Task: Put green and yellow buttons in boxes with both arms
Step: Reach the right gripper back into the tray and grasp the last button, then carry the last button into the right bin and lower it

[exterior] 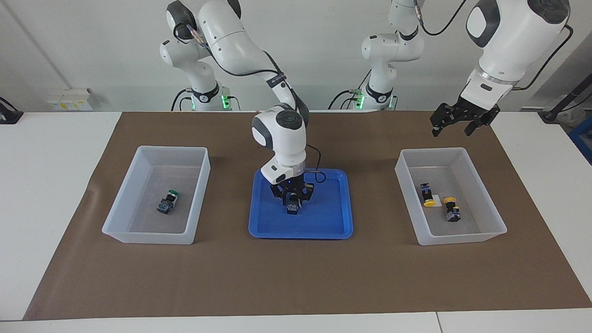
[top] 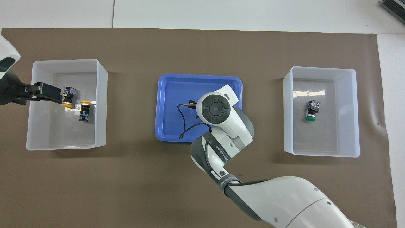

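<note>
The wide brown paper mat [exterior: 296, 277] lies closest to where I stand, spread over the white table [exterior: 46, 185] and bare along its front edge. On it, three containers sit in a row. In the middle is the shallow blue plastic tray [exterior: 333, 222]. The right arm's black two-finger gripper [exterior: 292, 203] is down inside this tray, its fingers set around a dark square-bodied button switch [exterior: 292, 209] that rests on the tray floor; I cannot tell the cap colour, and from above the arm's wrist hides the switch altogether. The fingers are still closing on its body.

Toward the right arm's end of the table stands a clear plastic box [exterior: 138, 231]. One green-capped button switch [top: 312, 111] lies on its side on the box floor, cap pointing toward the robots.

Toward the left arm's end stands the second clear plastic box [exterior: 490, 231]. Two yellow-capped button switches lie in it close together but apart: the first yellow button [exterior: 428, 195] nearer the robots, the second yellow button [exterior: 451, 208] a little farther from them. The left arm's black gripper [exterior: 455, 121] hangs in the air above this box, fingers spread and holding nothing. Seen from above, it overlaps the first yellow button, but the facing view shows it well clear.
</note>
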